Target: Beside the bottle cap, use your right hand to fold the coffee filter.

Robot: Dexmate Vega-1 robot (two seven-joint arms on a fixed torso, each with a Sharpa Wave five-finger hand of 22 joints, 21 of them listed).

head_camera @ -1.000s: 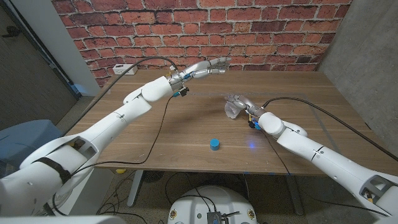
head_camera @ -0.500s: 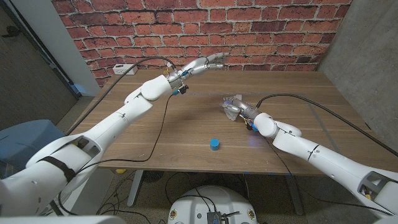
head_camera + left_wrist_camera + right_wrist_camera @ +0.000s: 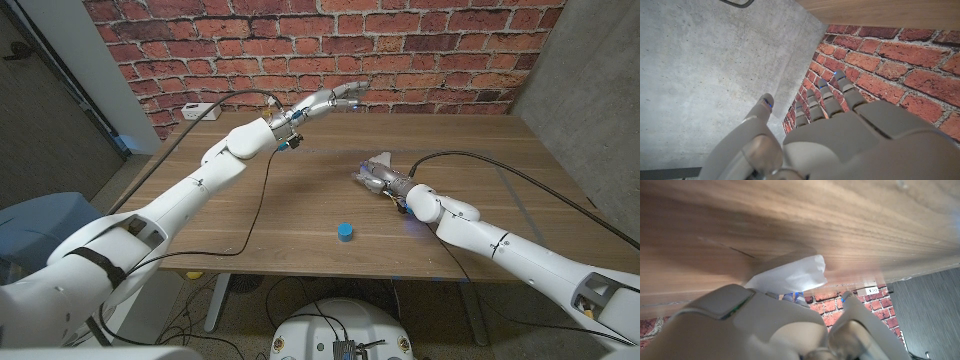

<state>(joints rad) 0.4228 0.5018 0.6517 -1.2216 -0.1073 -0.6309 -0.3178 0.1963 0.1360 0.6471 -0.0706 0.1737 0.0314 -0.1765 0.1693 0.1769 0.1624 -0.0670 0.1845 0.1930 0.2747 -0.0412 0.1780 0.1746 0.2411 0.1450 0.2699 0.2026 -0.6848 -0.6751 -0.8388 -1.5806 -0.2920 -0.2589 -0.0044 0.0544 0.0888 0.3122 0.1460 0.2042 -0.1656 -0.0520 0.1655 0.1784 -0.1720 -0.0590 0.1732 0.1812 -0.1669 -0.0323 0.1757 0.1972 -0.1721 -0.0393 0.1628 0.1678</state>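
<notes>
The right wrist view shows 1 white coffee filter (image 3: 790, 275) under the right hand (image 3: 378, 175), fingers closed on it; the head view shows 1 blue bottle cap (image 3: 344, 232) and the left hand (image 3: 335, 99) raised, fingers apart, holding nothing.

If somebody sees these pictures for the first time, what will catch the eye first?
Probably the right hand, gripping a white coffee filter low over the middle of the wooden table. Next, the small blue bottle cap near the front edge, and the left hand raised open toward the brick wall.

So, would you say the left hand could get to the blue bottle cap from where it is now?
Probably yes: the left hand is raised and open at the far edge, and bare table lies between it and the bottle cap.
</notes>
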